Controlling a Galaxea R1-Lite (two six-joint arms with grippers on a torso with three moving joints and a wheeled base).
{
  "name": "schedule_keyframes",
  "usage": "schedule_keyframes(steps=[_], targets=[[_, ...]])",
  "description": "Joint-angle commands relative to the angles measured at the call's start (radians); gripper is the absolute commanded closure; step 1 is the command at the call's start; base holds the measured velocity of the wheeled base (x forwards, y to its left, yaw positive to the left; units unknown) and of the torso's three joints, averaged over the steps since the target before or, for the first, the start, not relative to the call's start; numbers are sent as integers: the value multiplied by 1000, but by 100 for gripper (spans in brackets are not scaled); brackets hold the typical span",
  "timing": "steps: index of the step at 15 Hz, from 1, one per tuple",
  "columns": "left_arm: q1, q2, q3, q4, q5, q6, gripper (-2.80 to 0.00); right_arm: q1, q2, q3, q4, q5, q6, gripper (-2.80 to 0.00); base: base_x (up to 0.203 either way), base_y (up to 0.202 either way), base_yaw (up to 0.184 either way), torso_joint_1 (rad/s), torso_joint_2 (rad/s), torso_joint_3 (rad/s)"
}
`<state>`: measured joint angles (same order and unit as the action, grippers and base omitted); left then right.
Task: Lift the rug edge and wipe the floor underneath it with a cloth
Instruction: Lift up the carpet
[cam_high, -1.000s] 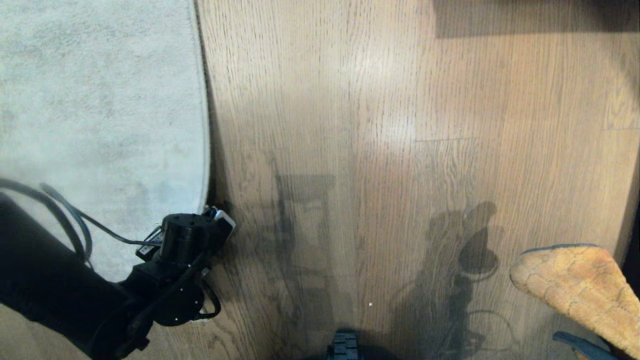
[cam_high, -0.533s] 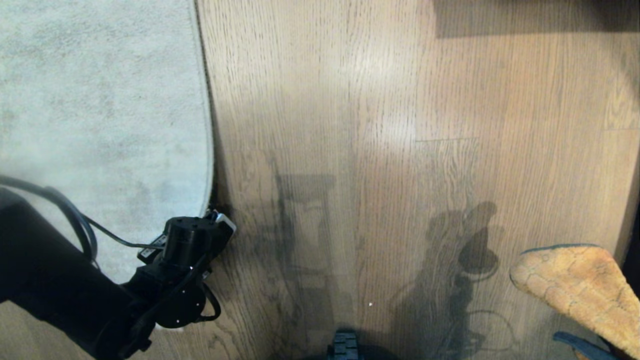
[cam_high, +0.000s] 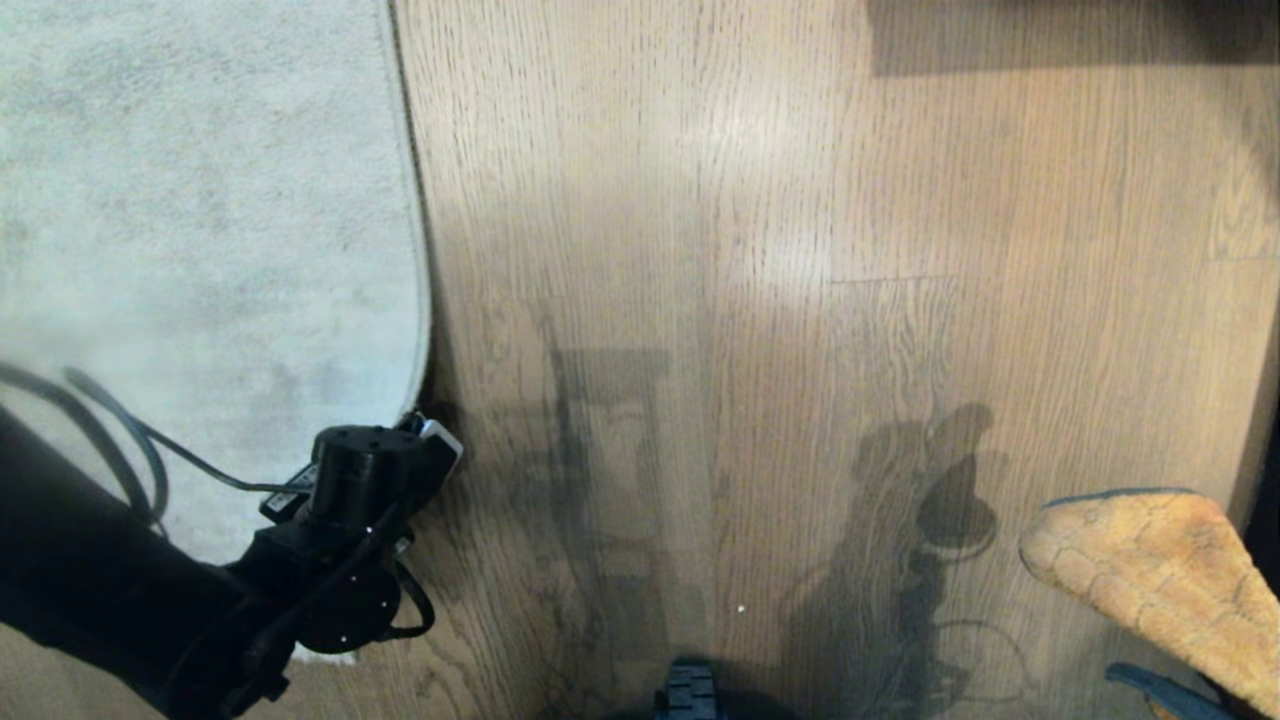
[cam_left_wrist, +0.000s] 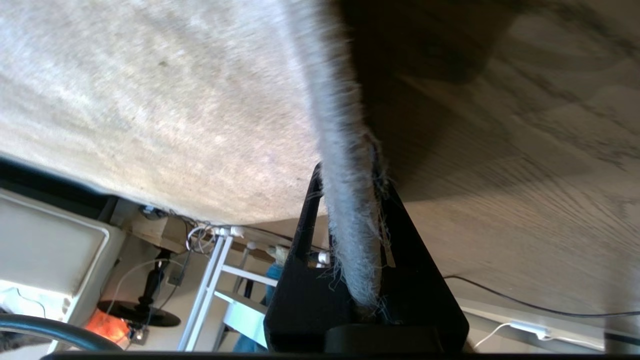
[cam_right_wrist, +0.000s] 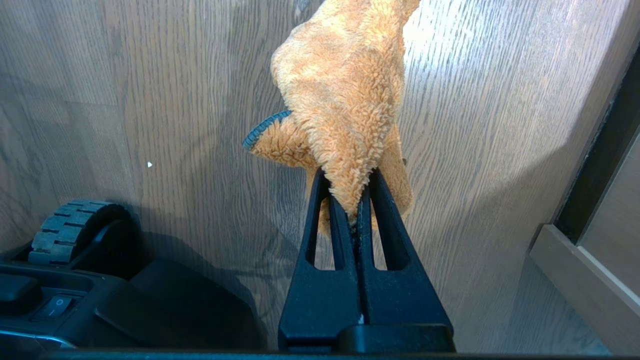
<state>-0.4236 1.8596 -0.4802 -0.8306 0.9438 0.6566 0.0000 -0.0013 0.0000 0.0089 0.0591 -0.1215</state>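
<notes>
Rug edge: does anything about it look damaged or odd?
The rug edge is pinched between the left gripper fingers, with loose frayed threads sticking out there. Its border bulges toward the floor.

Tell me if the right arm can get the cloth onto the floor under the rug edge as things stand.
Probably not yet. The left gripper is shut on the rug edge, which looks barely raised off the floor. The right gripper holds the cloth far across bare boards, with nothing between.
</notes>
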Motion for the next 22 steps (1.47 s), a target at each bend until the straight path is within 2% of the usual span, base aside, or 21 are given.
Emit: schedule_keyframes(steps=[1, 10, 17, 20, 22], targets=[[11, -45, -6, -9, 4, 6, 0, 0, 1, 0, 0, 1, -1, 0, 0, 0, 0, 0, 0, 0], [112, -137, -6, -7, -34, 5, 0, 0, 1, 0, -1, 1, -1, 0, 0, 0, 0, 0, 0, 0], [136, -212, -21, 0, -42, 6, 0, 0, 1, 0, 0, 1, -1, 0, 0, 0, 0, 0, 0, 0], [161, -273, -61, 82, -49, 19, 0, 0, 1, 0, 0, 1, -1, 0, 0, 0, 0, 0, 0, 0], [193, -298, -85, 112, -82, 21, 0, 0, 1, 0, -1, 1, -1, 0, 0, 0, 0, 0, 0, 0]])
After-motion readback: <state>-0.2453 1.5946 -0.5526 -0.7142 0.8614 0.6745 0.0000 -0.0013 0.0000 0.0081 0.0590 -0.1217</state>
